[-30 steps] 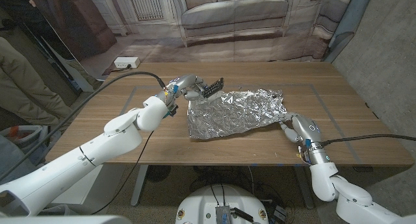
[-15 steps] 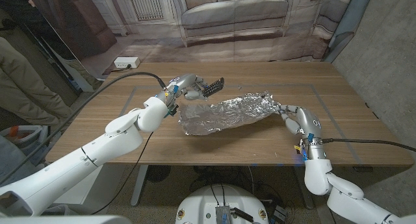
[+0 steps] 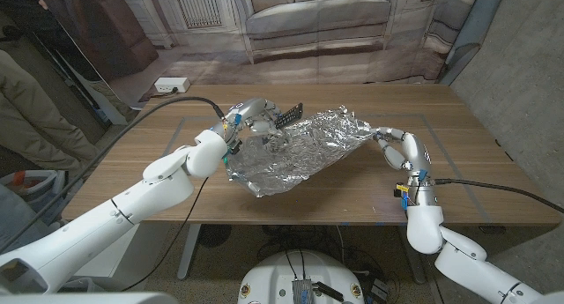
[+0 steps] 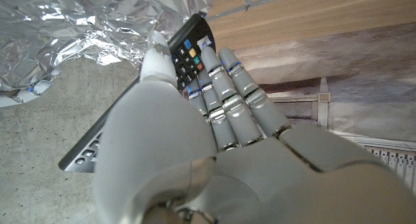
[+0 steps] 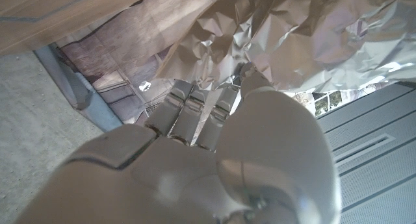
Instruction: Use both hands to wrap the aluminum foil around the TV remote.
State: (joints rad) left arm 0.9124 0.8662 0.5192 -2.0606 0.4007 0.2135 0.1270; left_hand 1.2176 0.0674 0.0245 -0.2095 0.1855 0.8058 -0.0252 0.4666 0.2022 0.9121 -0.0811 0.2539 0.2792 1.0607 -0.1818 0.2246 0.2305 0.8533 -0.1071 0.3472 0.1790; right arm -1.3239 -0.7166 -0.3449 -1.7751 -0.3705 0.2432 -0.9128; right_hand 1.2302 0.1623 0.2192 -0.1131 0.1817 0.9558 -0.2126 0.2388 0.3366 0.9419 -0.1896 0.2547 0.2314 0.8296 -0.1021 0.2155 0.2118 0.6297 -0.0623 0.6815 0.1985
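Left hand: my left hand (image 3: 249,116) sits upper centre-left of the head frame, clamped on the TV remote (image 3: 287,116); in the left wrist view I see the fingers (image 4: 224,87) lying along the remote's (image 4: 190,50) button face with the thumb on its other side.
TV remote: black, tilted, its free end pointing toward the frame's upper right, held above the worktop (image 3: 159,176) at the foil's upper-left edge.
Right hand: my right hand (image 3: 398,149) is right of centre in the head frame, fingers closed on the right-hand corner of the aluminum foil (image 3: 295,150); in the right wrist view the fingertips (image 5: 195,100) go into crumpled foil (image 5: 305,36).
Aluminum foil: a wrinkled sheet across the frame's middle, its right edge lifted off the wood, its lower-left corner down on the worktop; I cannot tell whether it touches the remote.
Surroundings: a white power strip (image 3: 172,85) on the table's back-left corner; a sofa backdrop (image 3: 317,22) along the top.
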